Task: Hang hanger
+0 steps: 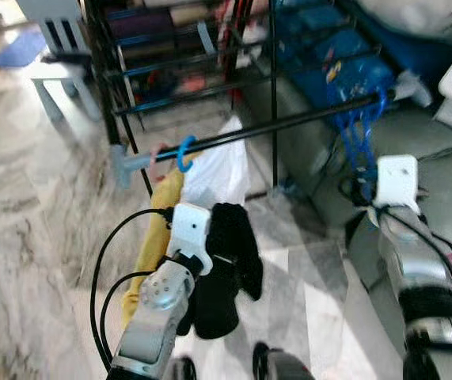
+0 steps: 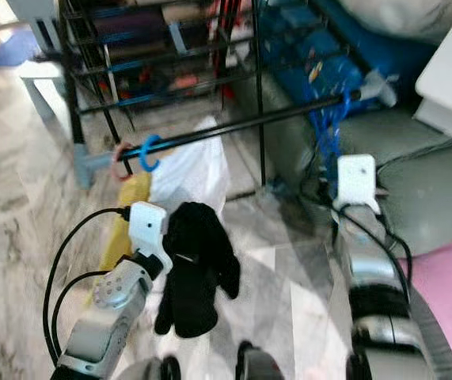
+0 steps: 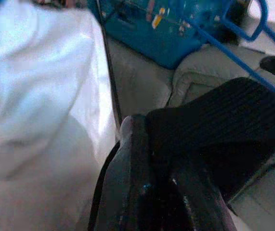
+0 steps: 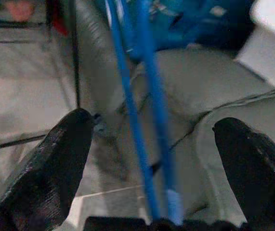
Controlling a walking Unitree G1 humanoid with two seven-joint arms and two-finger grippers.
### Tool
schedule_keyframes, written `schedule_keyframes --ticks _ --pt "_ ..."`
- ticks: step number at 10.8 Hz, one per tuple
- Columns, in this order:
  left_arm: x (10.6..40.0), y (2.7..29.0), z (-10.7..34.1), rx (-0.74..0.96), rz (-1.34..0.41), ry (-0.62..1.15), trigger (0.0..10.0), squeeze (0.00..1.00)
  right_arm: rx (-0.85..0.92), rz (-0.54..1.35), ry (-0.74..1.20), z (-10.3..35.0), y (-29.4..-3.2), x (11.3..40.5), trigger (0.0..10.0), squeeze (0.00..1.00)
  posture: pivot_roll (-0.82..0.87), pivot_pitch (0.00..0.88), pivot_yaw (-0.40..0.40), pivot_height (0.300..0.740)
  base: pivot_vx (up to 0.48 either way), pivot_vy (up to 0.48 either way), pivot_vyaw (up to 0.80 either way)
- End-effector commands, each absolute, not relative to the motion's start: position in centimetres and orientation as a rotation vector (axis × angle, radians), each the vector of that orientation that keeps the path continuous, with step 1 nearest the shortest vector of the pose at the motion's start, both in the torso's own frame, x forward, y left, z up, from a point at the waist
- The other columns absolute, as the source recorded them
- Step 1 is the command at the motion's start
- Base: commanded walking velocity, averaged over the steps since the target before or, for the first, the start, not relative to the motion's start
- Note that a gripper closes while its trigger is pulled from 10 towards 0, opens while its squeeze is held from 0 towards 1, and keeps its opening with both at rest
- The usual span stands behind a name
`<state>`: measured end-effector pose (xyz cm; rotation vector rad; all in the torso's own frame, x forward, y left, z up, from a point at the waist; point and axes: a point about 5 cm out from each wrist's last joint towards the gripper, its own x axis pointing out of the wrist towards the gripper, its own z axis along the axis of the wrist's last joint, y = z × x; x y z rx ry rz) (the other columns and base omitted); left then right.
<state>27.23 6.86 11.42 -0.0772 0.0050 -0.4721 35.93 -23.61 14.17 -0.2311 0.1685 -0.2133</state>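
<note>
Straddling the blue hanger [image 4: 147, 120], the right gripper [image 4: 151, 163] gapes wide.

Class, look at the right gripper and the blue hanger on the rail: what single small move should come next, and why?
Probably draw the right gripper straight back. The blue plastic hanger is already hooked over the black metal rail, and the fingers stand spread wide either side of it, so nothing is gripped. The left gripper, shut on a black knit garment, can wait.
</note>
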Motion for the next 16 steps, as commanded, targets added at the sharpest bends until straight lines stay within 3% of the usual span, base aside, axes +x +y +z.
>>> schedule_keyframes --ticks 1,2,4,8,9,10,13,14,16 --pt "26.9 7.0 11.8 -0.089 -0.485 0.003 10.0 0.00 -0.200 -0.196 0.180 13.9 -23.7 36.2 10.0 0.00 -0.09 0.294 0.031 0.740 0.000 0.000 0.00" --pt "26.8 7.6 11.8 -0.067 -0.483 0.013 10.0 0.00 -0.191 -0.187 0.185 14.1 -23.6 36.9 10.0 0.00 -0.07 0.292 0.031 0.740 0.000 0.000 0.00" --pt "26.9 8.3 11.7 -0.056 -0.457 0.026 10.0 0.00 -0.185 -0.180 0.177 14.9 -24.1 37.6 0.0 0.00 -0.06 0.284 0.028 0.740 0.000 0.000 0.00" --pt "26.8 7.4 11.4 -0.037 -0.476 0.059 10.0 0.00 -0.190 -0.119 0.149 16.1 -24.6 38.3 0.0 0.00 -0.07 0.269 0.021 0.740 0.000 0.000 0.00" --pt "27.0 7.5 11.3 -0.025 -0.471 0.066 10.0 0.00 -0.185 -0.089 0.145 16.5 -24.7 38.5 3.4 0.00 -0.07 0.265 0.020 0.740 0.000 0.000 0.00" --pt "27.1 7.7 11.3 -0.018 -0.465 0.069 10.0 0.00 -0.193 -0.062 0.146 16.6 -24.7 38.6 10.0 0.00 -0.07 0.261 0.019 0.740 0.000 0.000 0.00" --pt "27.0 7.3 11.0 -0.009 -0.467 0.084 10.0 0.00 -0.199 -0.033 0.136 17.4 -24.5 39.0 10.0 0.00 -0.08 0.254 0.016 0.740 0.000 0.000 0.00" --pt "27.2 7.3 11.0 -0.005 -0.465 0.085 10.0 0.00 -0.198 -0.035 0.136 17.5 -24.5 39.1 0.0 0.00 -0.08 0.252 0.013 0.740 0.000 0.000 0.00" --pt "27.2 7.4 10.8 0.004 -0.460 0.095 10.0 0.00 -0.194 -0.031 0.134 17.6 -24.5 39.1 0.0 0.00 -0.08 0.247 0.013 0.740 0.000 0.000 0.00"
